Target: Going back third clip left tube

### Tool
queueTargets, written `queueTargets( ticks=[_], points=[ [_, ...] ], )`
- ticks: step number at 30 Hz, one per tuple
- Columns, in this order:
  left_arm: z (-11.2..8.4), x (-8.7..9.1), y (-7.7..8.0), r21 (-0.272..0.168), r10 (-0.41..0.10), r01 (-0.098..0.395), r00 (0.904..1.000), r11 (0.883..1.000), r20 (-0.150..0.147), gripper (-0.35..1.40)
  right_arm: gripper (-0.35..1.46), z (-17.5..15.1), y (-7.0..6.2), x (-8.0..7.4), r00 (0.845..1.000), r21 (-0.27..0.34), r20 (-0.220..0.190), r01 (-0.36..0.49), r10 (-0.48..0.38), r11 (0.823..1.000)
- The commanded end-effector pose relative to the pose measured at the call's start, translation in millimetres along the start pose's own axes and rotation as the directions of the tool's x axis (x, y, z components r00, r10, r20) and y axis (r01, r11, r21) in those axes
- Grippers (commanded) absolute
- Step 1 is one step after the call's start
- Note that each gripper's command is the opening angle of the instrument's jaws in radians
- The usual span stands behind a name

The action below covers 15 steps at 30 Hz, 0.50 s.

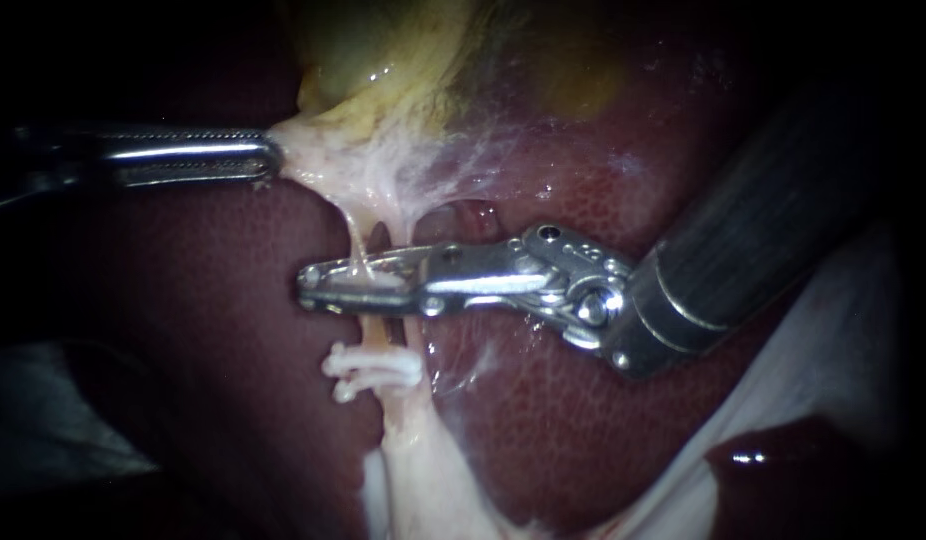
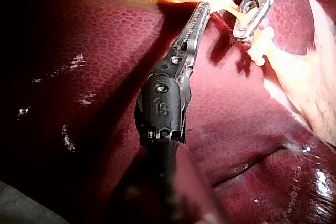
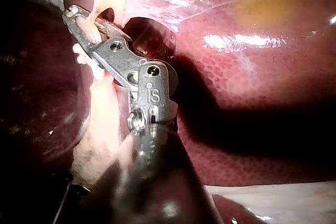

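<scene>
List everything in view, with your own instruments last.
Liver: one, dark red, under everything.
Gallbladder: one, yellow-green, top of endoscope view.
Filmy tissue: one web, white, below the gallbladder.
Left tube: one, pale, running down from the web.
Clips: apparently two, white, on the left tube.
Pale sheet: one, lower right.
Left instrument: one, silver, shut on the filmy tissue.
Right instrument: one, silver, tip across the left tube above the clips.

right instrument (image 1: 308,285) across left tube (image 1: 359,240) | clips (image 1: 373,366) below | left instrument (image 1: 268,160) at gallbladder (image 1: 383,70)
</scene>
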State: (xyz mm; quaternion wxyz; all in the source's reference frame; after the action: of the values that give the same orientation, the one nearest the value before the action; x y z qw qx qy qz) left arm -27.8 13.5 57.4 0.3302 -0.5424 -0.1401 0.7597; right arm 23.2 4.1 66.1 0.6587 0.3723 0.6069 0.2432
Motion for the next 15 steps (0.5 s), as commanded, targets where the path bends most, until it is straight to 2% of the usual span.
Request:
queueTargets(
  ticks=[1,3,4,5,12,15],
  points=[
    [0.0,0.0,0.0,0.0,0.0,0.0,1.0,1.0,0.0,-0.35,-0.29,0.2,0.1,-0.1,1.0,0.018,0.004,0.0,0.0,1.0],
    [0.0,0.0,0.0,0.0,0.0,0.0,1.0,1.0,0.0,-0.35,0.12,0.5,0.5,-0.3,1.0,0.019,0.004,0.001,-0.001,1.0],
    [0.0,0.0,0.0,0.0,0.0,0.0,1.0,1.0,0.0,-0.35,0.27,0.6,0.8,-0.4,1.0,0.017,0.004,0.001,-0.001,1.0],
    [0.0,0.0,0.0,0.0,0.0,0.0,1.0,1.0,0.0,-0.35,0.34,0.7,1.1,-0.5,1.0,0.013,0.003,0.002,-0.002,1.0],
    [-0.1,0.0,0.0,0.0,0.0,0.0,1.0,1.0,0.0,-0.35,0.45,0.1,3.8,-2.8,1.0,-0.042,0.021,-0.022,0.022,0.999],
    [-0.1,0.0,0.0,0.0,0.0,0.0,1.0,1.0,0.0,-0.35,0.46,-0.5,4.4,-3.3,0.999,-0.058,0.023,-0.037,0.038,0.998]
  ],
)
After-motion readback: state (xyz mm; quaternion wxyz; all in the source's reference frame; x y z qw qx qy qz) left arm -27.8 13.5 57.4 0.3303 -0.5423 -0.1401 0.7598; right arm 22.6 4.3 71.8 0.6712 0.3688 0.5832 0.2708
